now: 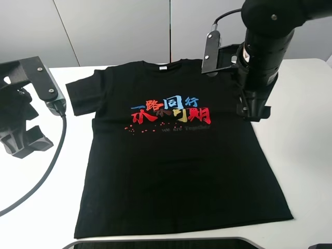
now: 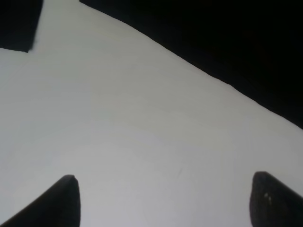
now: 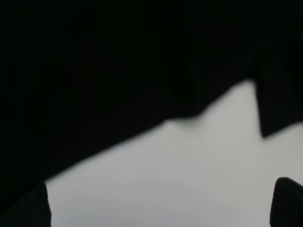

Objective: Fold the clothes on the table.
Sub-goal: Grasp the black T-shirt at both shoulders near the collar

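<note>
On the left, we see the left gripper (image 2: pixel 165 201) well above the bare table (image 1: pixel 303 155), fingers spread wide with only white surface between them, the shirt's sleeve near by; in the middle the shirt (image 1: pixel 176 171) lies flat and face-up on the table, collar at the far side, hem at the near edge, coloured characters (image 1: pixel 168 111) across the chest. Over on the right, the right gripper (image 3: pixel 161 208) hangs by the other shoulder; its fingers are apart too, over white table, the black edge just beyond them.
</note>
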Controlling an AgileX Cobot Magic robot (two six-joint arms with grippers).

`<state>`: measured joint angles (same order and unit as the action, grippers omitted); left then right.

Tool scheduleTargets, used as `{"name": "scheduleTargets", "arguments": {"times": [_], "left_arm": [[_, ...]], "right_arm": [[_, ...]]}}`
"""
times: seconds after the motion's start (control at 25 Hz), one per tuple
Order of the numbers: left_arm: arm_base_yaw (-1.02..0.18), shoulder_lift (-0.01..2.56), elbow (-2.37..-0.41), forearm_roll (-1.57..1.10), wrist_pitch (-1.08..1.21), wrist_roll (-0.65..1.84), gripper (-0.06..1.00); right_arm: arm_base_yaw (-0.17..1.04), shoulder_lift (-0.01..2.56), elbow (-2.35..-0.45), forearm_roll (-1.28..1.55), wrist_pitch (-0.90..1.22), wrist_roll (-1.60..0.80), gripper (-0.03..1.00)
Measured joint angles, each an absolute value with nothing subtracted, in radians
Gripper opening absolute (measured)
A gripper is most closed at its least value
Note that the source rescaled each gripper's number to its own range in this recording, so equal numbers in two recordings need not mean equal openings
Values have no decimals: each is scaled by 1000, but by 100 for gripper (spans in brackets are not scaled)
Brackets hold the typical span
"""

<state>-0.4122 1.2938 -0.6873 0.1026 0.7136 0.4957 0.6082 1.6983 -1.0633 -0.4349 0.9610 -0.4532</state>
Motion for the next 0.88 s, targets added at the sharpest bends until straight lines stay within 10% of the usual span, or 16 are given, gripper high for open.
{"name": "scheduleTargets", "arguments": {"times": [0.88], "left_arm": [[-414,1732,-949,340,698,500,100]], "right_arm": [[290,1881,-1194,84,920,-912,100]]}}
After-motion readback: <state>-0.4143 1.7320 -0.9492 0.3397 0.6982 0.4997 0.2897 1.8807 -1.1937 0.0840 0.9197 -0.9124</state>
